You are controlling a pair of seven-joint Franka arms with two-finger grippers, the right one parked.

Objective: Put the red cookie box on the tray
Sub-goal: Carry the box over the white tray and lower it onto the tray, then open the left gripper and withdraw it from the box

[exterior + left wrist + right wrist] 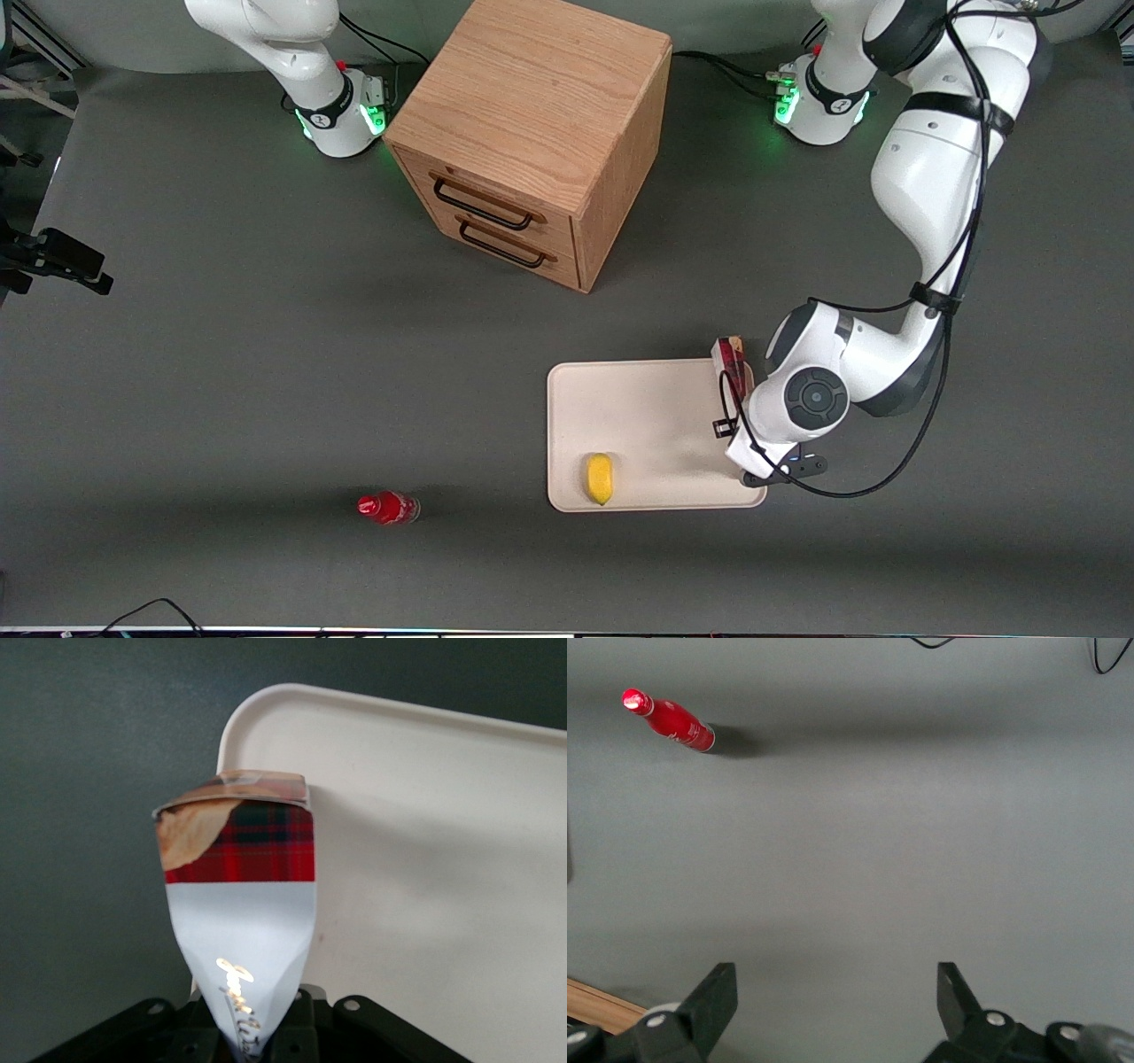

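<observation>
The red cookie box (732, 354) is a long narrow carton with red tartan print and a white part. My left gripper (251, 1038) is shut on its white end, which is pinched in between the fingers. In the front view the gripper (742, 409) is mostly hidden under the wrist, over the tray's edge toward the working arm's end. The box (241, 877) reaches out over the corner of the cream tray (425, 859) that is farther from the front camera. I cannot tell whether the box touches the tray (651, 408).
A yellow fruit (600, 478) lies on the tray near its edge nearest the front camera. A small red bottle (387, 508) stands on the mat toward the parked arm's end. The wooden drawer cabinet (532, 133) stands farther from the front camera.
</observation>
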